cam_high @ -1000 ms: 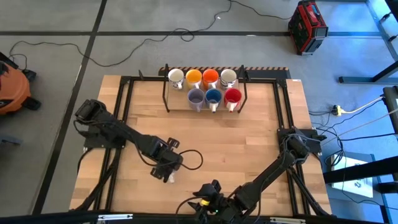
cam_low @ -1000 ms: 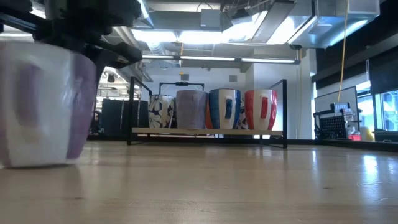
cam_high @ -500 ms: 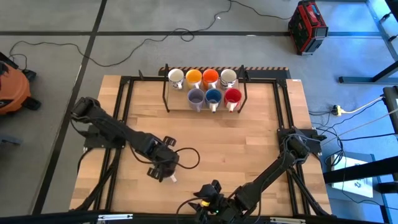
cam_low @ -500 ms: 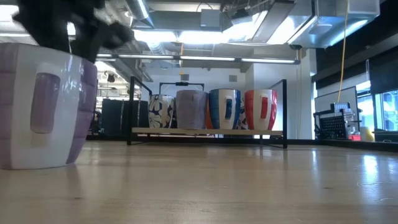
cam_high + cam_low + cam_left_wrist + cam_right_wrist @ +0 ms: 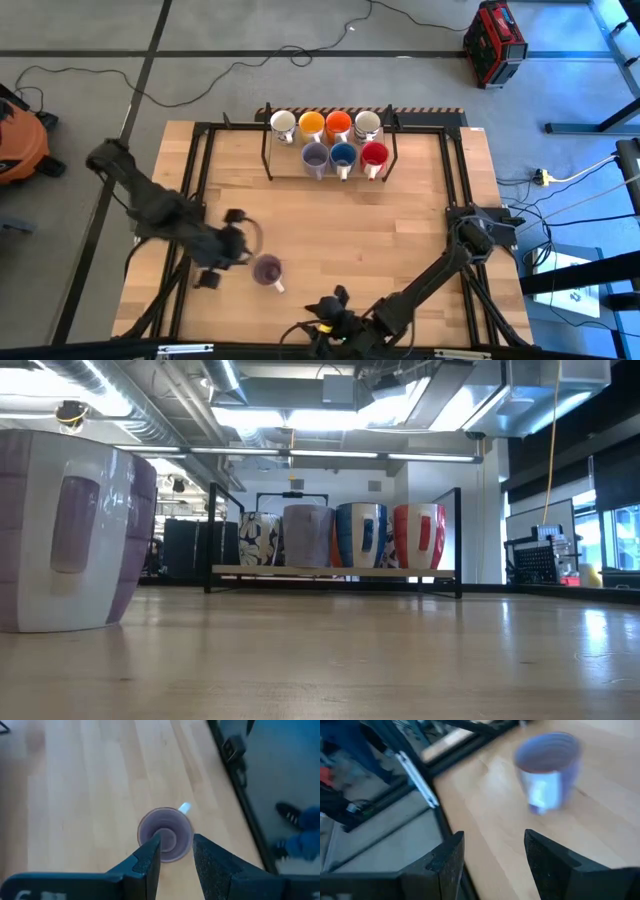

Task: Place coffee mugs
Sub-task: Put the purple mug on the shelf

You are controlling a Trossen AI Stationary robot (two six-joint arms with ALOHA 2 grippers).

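A pale purple coffee mug stands upright on its base on the wooden table, near the front edge and left of the middle. It fills the left of the low view and shows from above in the left wrist view, its white handle pointing away. My left gripper hangs open above and to the left of the mug, apart from it. My right gripper waits open at the front edge, looking at the mug. Several other mugs stand in the rack at the back.
The black wire rack with its two rows of mugs stands at the table's far middle. Black frame rails run along the table's sides. Bare wood lies between the purple mug and the rack. A person's shoes show on the floor beyond the table's edge.
My left gripper has opened and let go of the purple mug, then risen and drawn back toward the table's left edge, tipping as it went. The mug has stayed upright on the table where it was set down.
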